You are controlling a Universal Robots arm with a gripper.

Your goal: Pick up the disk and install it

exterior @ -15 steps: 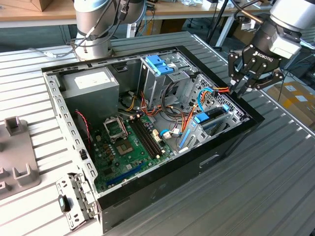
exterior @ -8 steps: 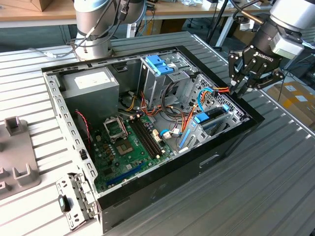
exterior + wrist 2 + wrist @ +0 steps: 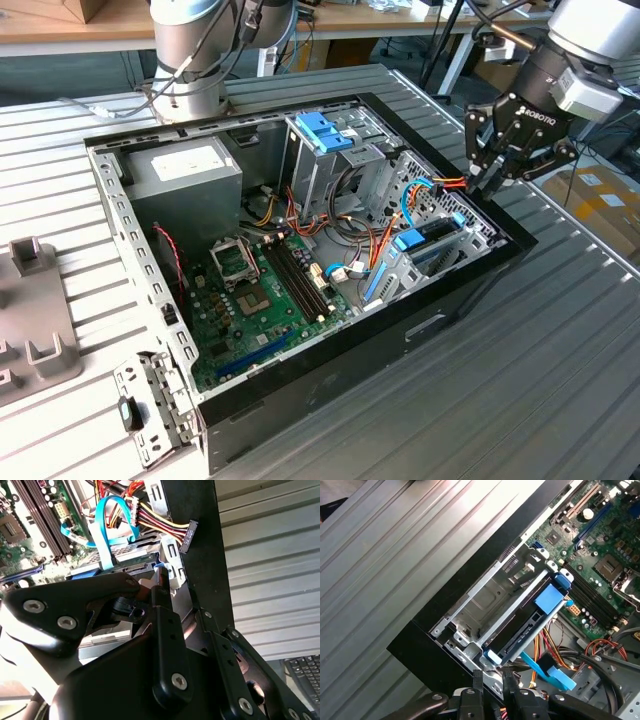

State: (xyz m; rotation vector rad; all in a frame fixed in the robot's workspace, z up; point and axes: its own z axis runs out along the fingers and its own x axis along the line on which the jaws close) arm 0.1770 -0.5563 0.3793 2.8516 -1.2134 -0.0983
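In the exterior view my hand [image 3: 492,172] hangs over the far corner of the open computer case [image 3: 455,300], on the exterior view's right, right above its black rim. The disk [image 3: 428,240] sits in its bay just beside that rim, with the ribbed table [image 3: 560,340] open beyond.

In the second wrist view my fingers [image 3: 161,587] are almost closed, holding nothing, close over the disk [image 3: 127,565].

In the first wrist view the disk [image 3: 535,620] lies slotted along the metal bay [image 3: 490,592], my narrowly parted fingertips [image 3: 477,677] at the case edge.

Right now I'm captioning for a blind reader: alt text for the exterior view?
A black robot gripper hovers at the open computer case's corner, above the dark, blue-framed disk in its bay. The green motherboard lies exposed.
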